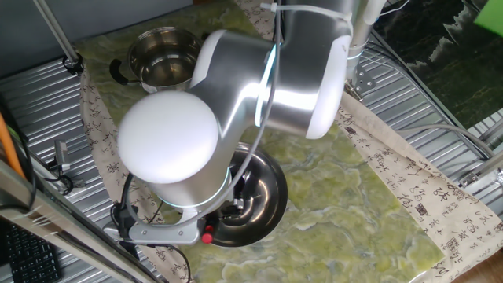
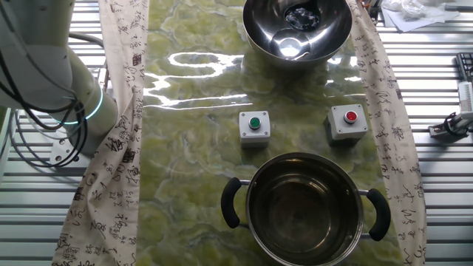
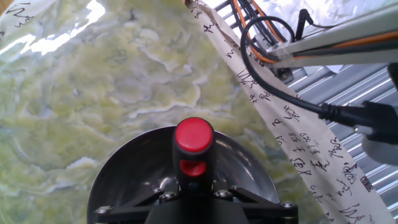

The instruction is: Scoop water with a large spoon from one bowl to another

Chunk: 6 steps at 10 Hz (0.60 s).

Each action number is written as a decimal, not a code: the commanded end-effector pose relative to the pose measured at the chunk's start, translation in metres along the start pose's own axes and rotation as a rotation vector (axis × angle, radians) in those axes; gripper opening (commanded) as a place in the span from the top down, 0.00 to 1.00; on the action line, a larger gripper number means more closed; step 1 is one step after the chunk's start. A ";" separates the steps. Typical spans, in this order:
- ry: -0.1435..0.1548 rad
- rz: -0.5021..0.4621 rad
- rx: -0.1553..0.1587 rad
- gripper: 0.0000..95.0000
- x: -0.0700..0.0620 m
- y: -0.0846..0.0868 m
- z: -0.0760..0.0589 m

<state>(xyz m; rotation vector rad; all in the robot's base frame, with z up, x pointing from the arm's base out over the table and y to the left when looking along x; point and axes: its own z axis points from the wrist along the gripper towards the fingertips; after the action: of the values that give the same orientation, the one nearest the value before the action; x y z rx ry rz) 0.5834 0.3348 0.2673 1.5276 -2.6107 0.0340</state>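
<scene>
The wide mirror-shiny bowl [image 2: 298, 29] sits at the top centre of the other fixed view, on the green marbled surface [image 2: 192, 133]. In one fixed view the same bowl [image 1: 267, 206] lies at lower centre, partly hidden beneath the large white and silver arm [image 1: 236, 102].

The small steel pot [image 2: 304, 210] with two black loop handles stands at the bottom centre of the other fixed view, well apart from the wide bowl; its inside shows only faint reflections, so whether it holds water cannot be told. Between the two vessels sit a grey box with a green button [image 2: 254, 125] and a grey box with a red button [image 2: 349, 120].

In the hand view the large spoon's red handle end [image 3: 193, 144] rises at lower centre, directly over the wide bowl [image 3: 118, 171]. The pincer [image 3: 189, 202] sits at the bottom edge, and the spoon appears fixed in it, but how its jaws stand cannot be told. The spoon's scoop is hidden.
</scene>
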 end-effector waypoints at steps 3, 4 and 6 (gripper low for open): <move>0.011 -0.007 0.002 1.00 0.000 0.000 0.000; 0.015 -0.006 0.003 1.00 0.000 0.000 0.000; 0.010 -0.010 0.008 1.00 0.000 -0.001 0.001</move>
<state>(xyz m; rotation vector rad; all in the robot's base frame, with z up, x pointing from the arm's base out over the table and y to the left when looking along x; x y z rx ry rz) 0.5859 0.3365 0.2675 1.5352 -2.5945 0.0487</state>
